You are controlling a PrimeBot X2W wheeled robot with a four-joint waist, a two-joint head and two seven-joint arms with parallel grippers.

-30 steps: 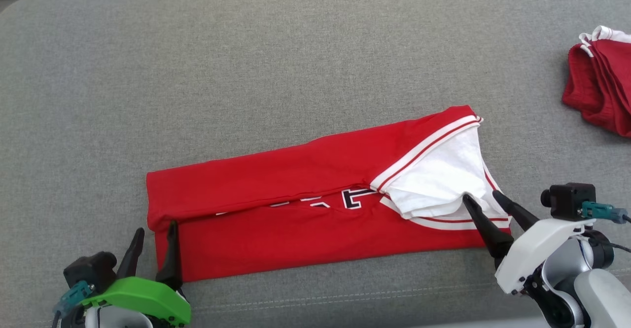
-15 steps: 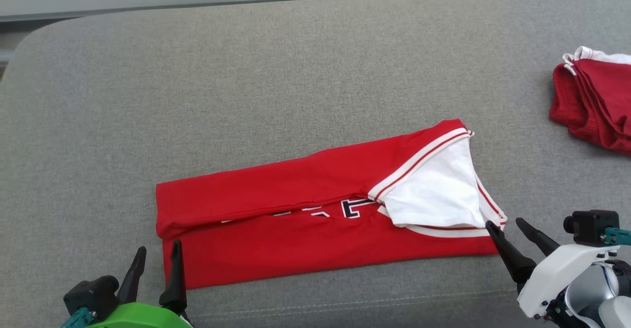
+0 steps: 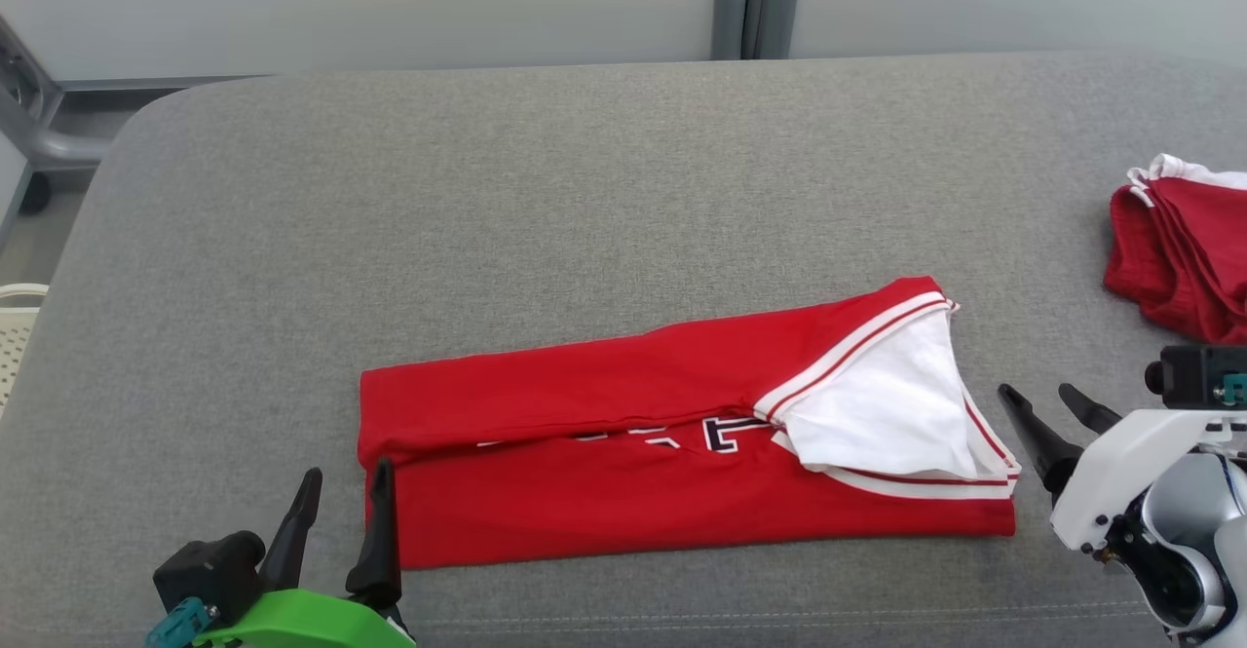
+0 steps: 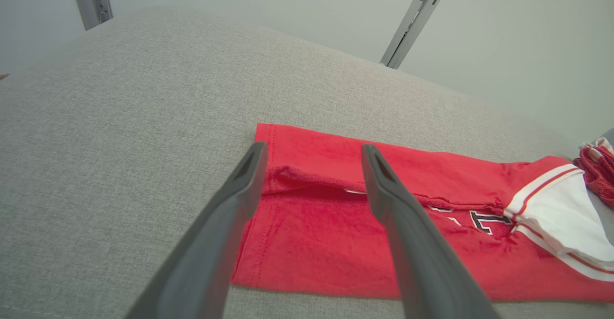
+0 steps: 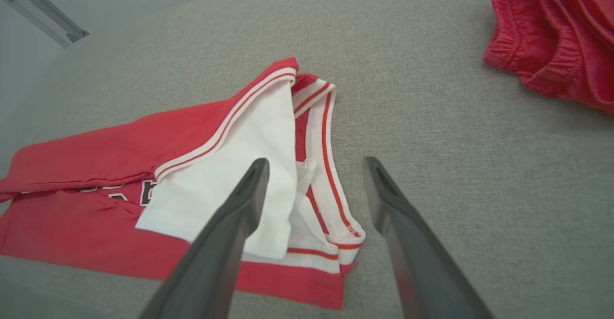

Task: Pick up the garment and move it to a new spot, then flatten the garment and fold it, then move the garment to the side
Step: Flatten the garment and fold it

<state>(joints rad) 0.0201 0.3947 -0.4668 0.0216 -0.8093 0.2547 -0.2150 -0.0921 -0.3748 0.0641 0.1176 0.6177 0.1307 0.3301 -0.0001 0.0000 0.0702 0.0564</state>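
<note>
At lower left of the head view the left gripper (image 3: 348,470) is seen on a green wrist housing (image 3: 302,621), with a black camera block (image 3: 207,570) beside it. Its two dark fingers are pointed up, tilted slightly right, and held apart. At lower right the right gripper (image 3: 1035,392) is carried on a white wrist housing (image 3: 1120,458), backed by a grey joint (image 3: 1184,555). Its fingers are angled up and left and are likewise spread. In the wrist views the left fingers (image 4: 225,228) and right fingers (image 5: 417,247) are shown wide apart, tips not touching.
</note>
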